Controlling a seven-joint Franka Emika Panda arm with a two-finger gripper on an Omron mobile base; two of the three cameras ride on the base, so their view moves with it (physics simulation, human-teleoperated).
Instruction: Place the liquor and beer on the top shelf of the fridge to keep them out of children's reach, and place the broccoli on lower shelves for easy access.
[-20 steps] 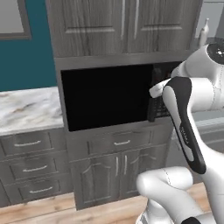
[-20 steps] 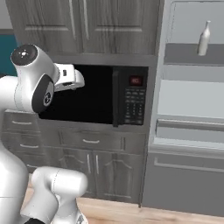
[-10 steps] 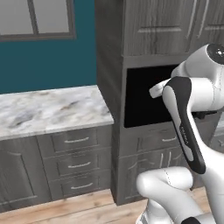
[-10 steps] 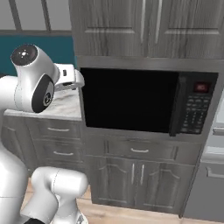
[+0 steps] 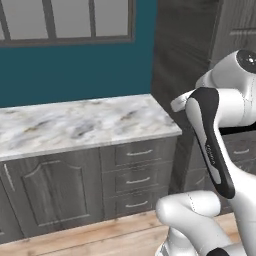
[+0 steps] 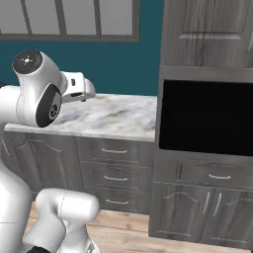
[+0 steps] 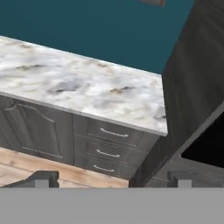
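The tool (image 7: 109, 178) stands released, its two dark fingertips (image 7: 41, 178) set wide apart at the bottom of the hand view with nothing between them. In the right base view the hand (image 6: 79, 89) juts out from the white arm (image 6: 37, 91) at the upper left of the frame, above the near end of the marble counter (image 6: 118, 116).

The counter (image 5: 85, 122) runs across the middle of the left base view, pale with grey and tan veining, on dark grey wood-grain base cabinets. A stack of three drawers (image 5: 137, 177) with silver handles sits below its right end, beside a panelled cabinet door (image 5: 47, 195). Behind it is a teal wall (image 5: 75, 70), and a window (image 5: 67, 22) spans the top left.

In the right base view the black microwave (image 6: 205, 118) fills the middle right, built into a tall grey cabinet (image 6: 207, 34). None of the bottles, the broccoli or the fridge can be made out in these frames.
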